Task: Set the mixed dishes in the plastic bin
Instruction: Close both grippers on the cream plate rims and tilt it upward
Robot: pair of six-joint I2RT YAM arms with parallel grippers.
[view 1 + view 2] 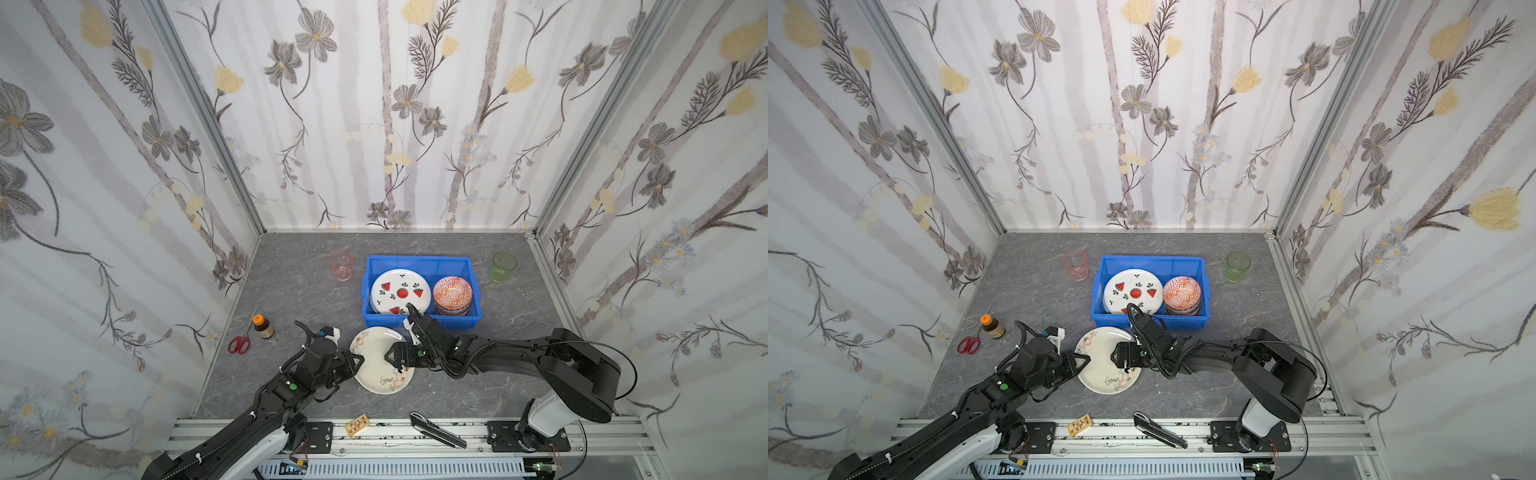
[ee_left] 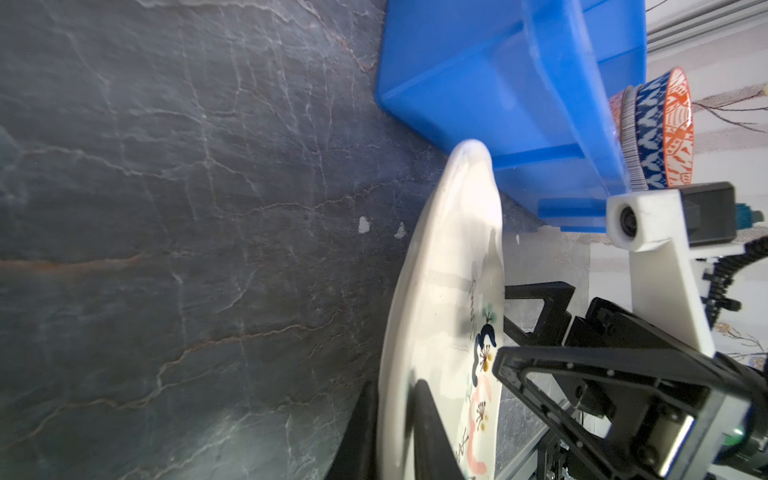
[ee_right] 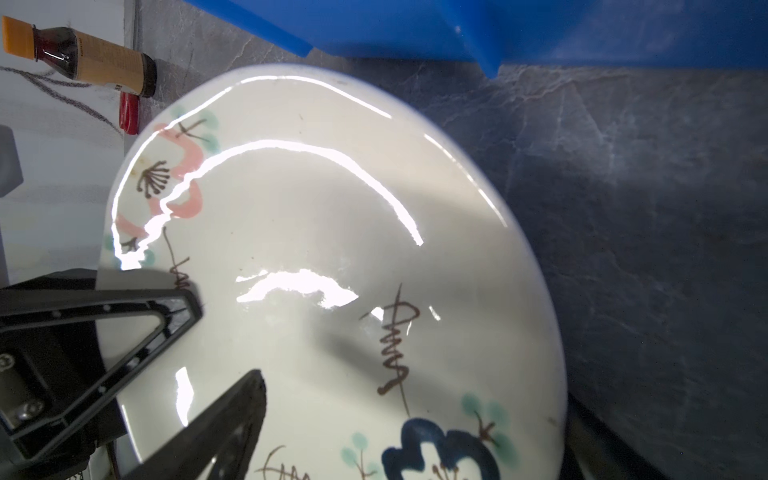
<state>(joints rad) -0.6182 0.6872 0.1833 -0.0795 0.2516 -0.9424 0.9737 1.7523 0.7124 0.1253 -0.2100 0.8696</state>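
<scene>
1. Cream floral plate (image 3: pixel 332 249) fills the right wrist view. It lies low over the table (image 1: pixel 291 291), just in front of the near wall of the blue plastic bin (image 1: pixel 415 258); whether it touches the table I cannot tell.
2. Left pincer (image 1: pixel 359 361) is clamped narrow on the plate's left rim, one finger (image 3: pixel 104 308) on top and one beneath, as the left wrist view shows.
3. Right pincer (image 1: pixel 395 357) hangs wide over the plate's right side, holding nothing.
4. From the held rim, the bin lies ahead and to the right, away from the arm bases. The plate probably has to clear that wall and land on the watermelon plate (image 1: pixel 401 291), beside the stacked bowls (image 1: pixel 452 293).
5. Pink tumbler (image 1: pixel 341 266) and green tumbler (image 1: pixel 503 267) stand outside the bin, one on either side.
</scene>
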